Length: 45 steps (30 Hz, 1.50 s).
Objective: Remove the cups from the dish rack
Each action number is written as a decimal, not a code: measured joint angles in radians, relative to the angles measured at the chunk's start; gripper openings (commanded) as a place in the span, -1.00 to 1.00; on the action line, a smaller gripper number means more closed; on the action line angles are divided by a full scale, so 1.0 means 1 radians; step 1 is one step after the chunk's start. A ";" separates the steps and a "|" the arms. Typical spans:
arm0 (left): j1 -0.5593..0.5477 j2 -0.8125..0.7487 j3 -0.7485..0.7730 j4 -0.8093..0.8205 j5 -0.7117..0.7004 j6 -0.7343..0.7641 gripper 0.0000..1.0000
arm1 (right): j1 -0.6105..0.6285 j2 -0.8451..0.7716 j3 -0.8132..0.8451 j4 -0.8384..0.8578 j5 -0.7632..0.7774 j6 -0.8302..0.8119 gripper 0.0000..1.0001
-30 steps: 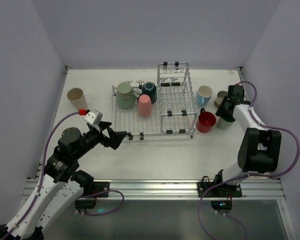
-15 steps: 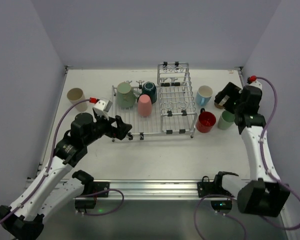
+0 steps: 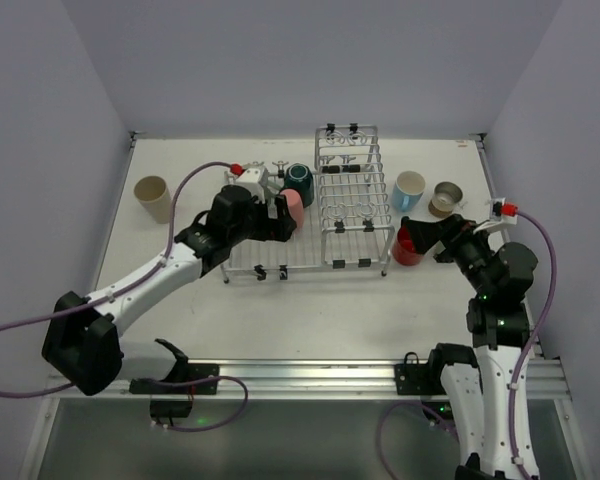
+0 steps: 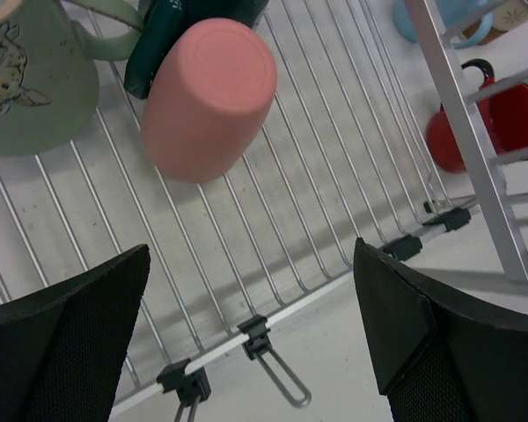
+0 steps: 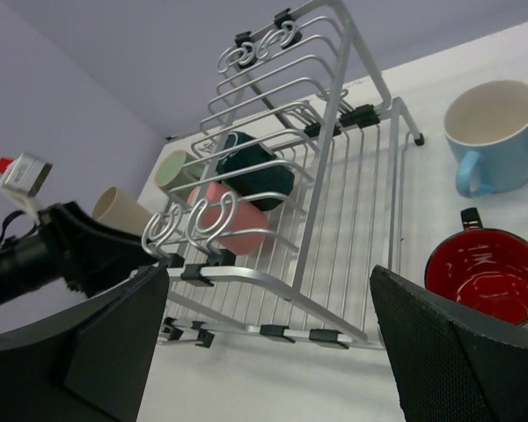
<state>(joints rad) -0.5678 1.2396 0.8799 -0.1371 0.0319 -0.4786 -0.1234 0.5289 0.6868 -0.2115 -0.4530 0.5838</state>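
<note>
- The dish rack (image 3: 310, 250) sits in the middle of the white table (image 3: 330, 310), with a flat low part on the left and a taller part on the right
- Three cups are on the flat part: a pink cup (image 4: 207, 97) standing upside down, a dark teal cup (image 4: 172, 40) standing upside down just behind it, and a green mug (image 4: 31, 83) with a bunny picture beside them
- The dark teal cup seems to touch the pink cup, but the view is too tight to be sure
- The left gripper (image 3: 278, 214) hangs over the flat part, right by the pink cup; its two fingers (image 4: 70, 338) are spread wide apart and hold nothing
- The right gripper (image 3: 423, 236) is over the table just right of the rack, above the red mug (image 5: 484, 277); its fingers are spread wide too, with nothing between them
- The red mug stands open side up on the table, close to the rack's right corner
- A light blue cup (image 3: 409, 189) stands behind it, and a tan cup (image 3: 446, 197) is just to the right of the blue one
- A beige cup (image 3: 153, 197) stands alone on the table, well to the left of the rack
</note>
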 measured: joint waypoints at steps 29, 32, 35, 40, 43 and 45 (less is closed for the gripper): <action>-0.051 0.470 0.320 0.133 -0.272 0.183 -0.43 | 0.026 -0.138 -0.087 0.045 -0.304 0.052 0.98; -0.051 0.372 0.252 0.116 -0.271 0.179 -0.49 | 0.026 -0.139 -0.083 0.067 -0.322 0.092 0.98; -0.051 0.219 0.198 0.098 -0.270 0.164 -0.51 | 0.032 -0.139 -0.083 0.109 -0.341 0.153 0.98; -0.051 -0.093 0.151 0.106 -0.253 0.127 -0.52 | 0.132 -0.125 -0.077 0.208 -0.333 0.241 0.98; -0.051 -0.258 0.137 0.129 -0.224 0.097 -0.53 | 0.292 -0.075 -0.061 0.260 -0.283 0.263 0.98; -0.051 -0.337 0.118 0.140 -0.198 0.069 -0.54 | 0.398 -0.026 -0.055 0.310 -0.240 0.274 0.98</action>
<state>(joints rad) -0.6193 0.9024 0.9977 0.0032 -0.1665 -0.4095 0.2745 0.5026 0.6315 0.0986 -0.6926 0.8581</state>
